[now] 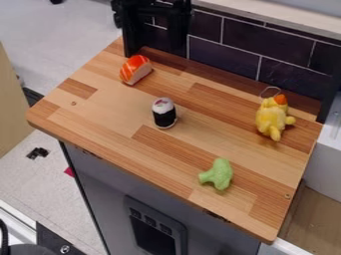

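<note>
"Four toys lie or stand on the wooden top (pixel 100 127). Which is nearest the gripper (pixel 154 52)?"

"That's the orange-striped sushi piece (pixel 136 69), toward the back left, just below the gripper in the view."

"Which way does it point?"

"Its long axis slants from lower left to upper right. The striped orange side faces up and left, the pale side lower right."

"And the jaws?"

"Spread wide apart and pointing down, with a gap between them. They hang at the top of the view, left of the middle, in front of the dark tiled wall (pixel 223 55)."

"What else is about?"

"A black-banded roll (pixel 164 114) with a whitish top stands upright, lower and to the right of the sushi piece. Nearer the front edge is a green broccoli (pixel 219 174), its stem pointing left. On the right, a yellow plush toy (pixel 271 118) has its orange tip uppermost, beside a thin loop (pixel 269 88)."
</note>
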Available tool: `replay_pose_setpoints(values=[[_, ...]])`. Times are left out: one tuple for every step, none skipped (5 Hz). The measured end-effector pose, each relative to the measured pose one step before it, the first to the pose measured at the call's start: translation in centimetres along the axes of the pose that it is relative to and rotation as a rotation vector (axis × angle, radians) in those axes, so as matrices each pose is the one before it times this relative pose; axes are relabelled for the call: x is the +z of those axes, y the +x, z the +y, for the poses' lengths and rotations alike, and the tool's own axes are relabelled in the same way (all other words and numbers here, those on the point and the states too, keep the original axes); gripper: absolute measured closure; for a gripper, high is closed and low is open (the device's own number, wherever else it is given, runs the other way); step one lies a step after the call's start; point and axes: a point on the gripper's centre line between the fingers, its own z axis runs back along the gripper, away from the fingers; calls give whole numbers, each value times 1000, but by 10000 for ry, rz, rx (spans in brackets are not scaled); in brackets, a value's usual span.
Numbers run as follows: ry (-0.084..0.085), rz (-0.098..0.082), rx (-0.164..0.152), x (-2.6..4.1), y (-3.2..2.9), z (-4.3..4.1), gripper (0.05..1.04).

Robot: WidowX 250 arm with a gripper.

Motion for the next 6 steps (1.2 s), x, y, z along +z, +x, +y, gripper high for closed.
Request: replay_pose_setpoints(values=[[-39, 318, 78, -1075, -212, 69, 84], [39, 46, 72, -1030, -318, -328, 84], [222, -25, -122, -999, -285, -42, 84], [86, -94, -51, -1418, -446, -125, 84], [117, -184, -19, -1130, -274, -43, 84], [131, -320, 99, -1058, -96, -303, 84]])
